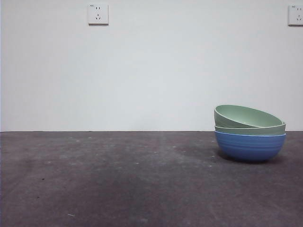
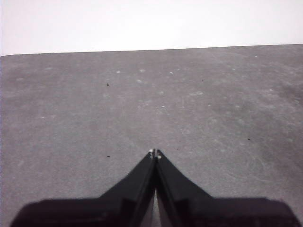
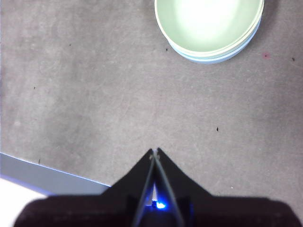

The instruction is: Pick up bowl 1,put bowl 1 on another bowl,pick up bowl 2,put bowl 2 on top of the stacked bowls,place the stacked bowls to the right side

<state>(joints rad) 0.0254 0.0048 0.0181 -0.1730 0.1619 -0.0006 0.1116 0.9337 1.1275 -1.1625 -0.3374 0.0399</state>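
The stacked bowls stand on the right side of the table in the front view: the blue ribbed bowl (image 1: 250, 146) at the bottom, a pale green bowl (image 1: 251, 129) nested in it, and a second pale green bowl (image 1: 244, 117) tilted on top. From the right wrist view the green bowls (image 3: 208, 23) show from above, with a sliver of the blue bowl's lighter rim (image 3: 236, 51) beneath. My right gripper (image 3: 155, 151) hangs shut and empty, well apart from the stack. My left gripper (image 2: 155, 153) is shut over bare table, with no bowl in its view.
The dark grey table (image 1: 118, 179) stretches left of the stack. Behind it is a white wall with two sockets (image 1: 98, 14) (image 1: 295, 15). A table edge (image 3: 47, 175) shows near my right gripper.
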